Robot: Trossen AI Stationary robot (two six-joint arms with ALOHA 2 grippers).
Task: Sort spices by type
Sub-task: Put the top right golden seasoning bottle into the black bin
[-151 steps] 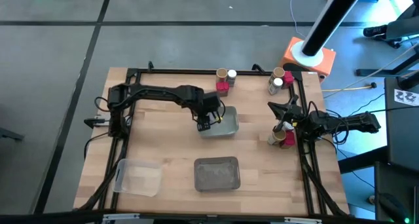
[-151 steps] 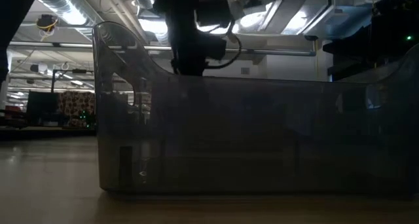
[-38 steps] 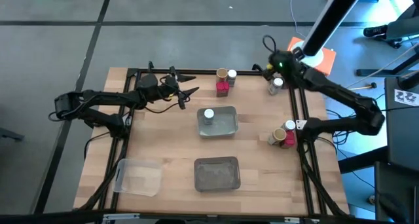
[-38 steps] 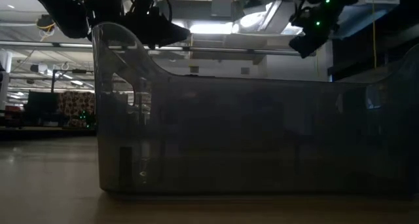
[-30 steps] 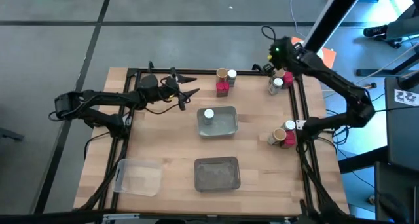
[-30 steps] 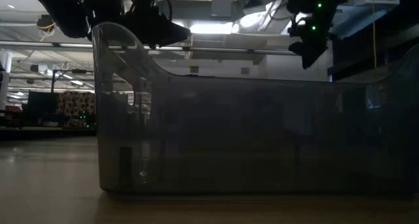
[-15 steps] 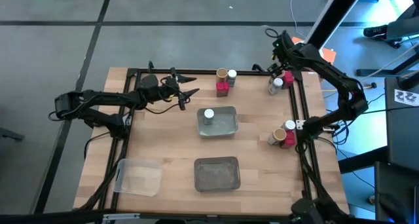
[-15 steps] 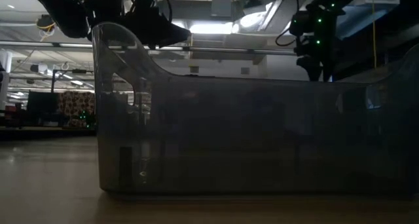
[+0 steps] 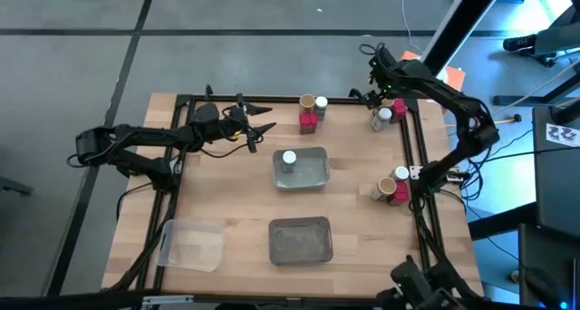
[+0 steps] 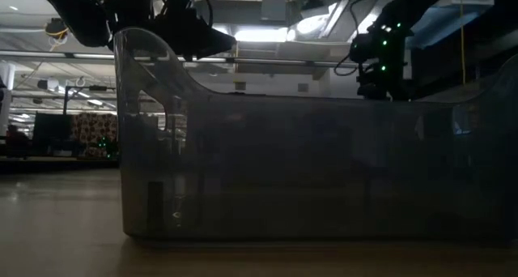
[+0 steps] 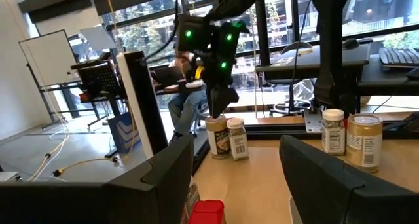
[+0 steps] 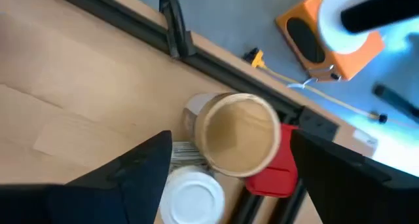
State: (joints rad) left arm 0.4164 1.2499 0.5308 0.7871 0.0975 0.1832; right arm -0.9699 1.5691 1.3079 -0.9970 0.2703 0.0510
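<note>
Three spices stand at the table's far right corner: a tan-topped cylinder (image 12: 239, 133), a white-lidded jar (image 12: 192, 194) and a red packet (image 12: 278, 175). My right gripper (image 9: 379, 96) hangs open just above them, its fingers on either side of the tan-topped cylinder without touching it. One white-lidded jar (image 9: 289, 159) stands in the grey tray (image 9: 313, 171) at mid-table. Further spices stand at the far middle (image 9: 310, 111) and by the right edge (image 9: 392, 187). My left gripper (image 9: 265, 129) waits open at the far left, clear of everything.
A second grey tray (image 9: 301, 240) lies near the front edge, and a clear tray (image 9: 191, 245) at the front left. A black frame rail (image 9: 272, 100) runs around the table. An orange-and-white object (image 9: 428, 77) sits beyond the far right corner. The tray wall (image 10: 307, 168) fills the low view.
My right gripper has come down and toward the table's far edge, from above the spices by the right edge to just over the corner spices. My left arm has left a white-lidded jar in the grey tray; the other spices have kept still, and the arm has moved up and off to the far left.
</note>
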